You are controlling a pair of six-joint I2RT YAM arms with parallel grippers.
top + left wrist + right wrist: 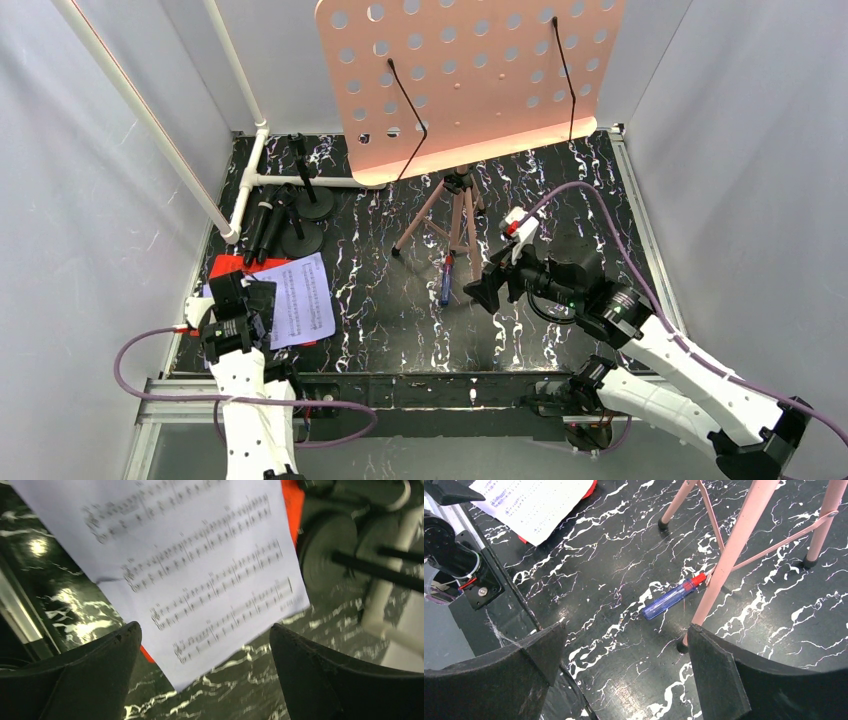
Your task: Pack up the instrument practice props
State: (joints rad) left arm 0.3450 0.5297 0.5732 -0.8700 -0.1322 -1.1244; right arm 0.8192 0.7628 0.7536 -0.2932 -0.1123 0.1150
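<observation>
Nearest, we see the left hand (205,630) spread wide and holding nothing, poised above the white sheet (200,570). This sheet lies on a red sheet (292,500) at the left front of the desk (400,320). The right hand (624,630) is likewise wide apart and empty, facing a blue screwdriver (671,597) that lies just beside 1 of the tripod legs (724,560). Farther back, 2 black microphones (270,220) sit close together with their round bases (303,240), beside the white pipe frame (250,170). Farthest, the pink rack (470,80) stands upright and unfolded. We judge the packing barely begun: nothing is gathered or folded, and sheets, microphones and rack are all left to pack.
</observation>
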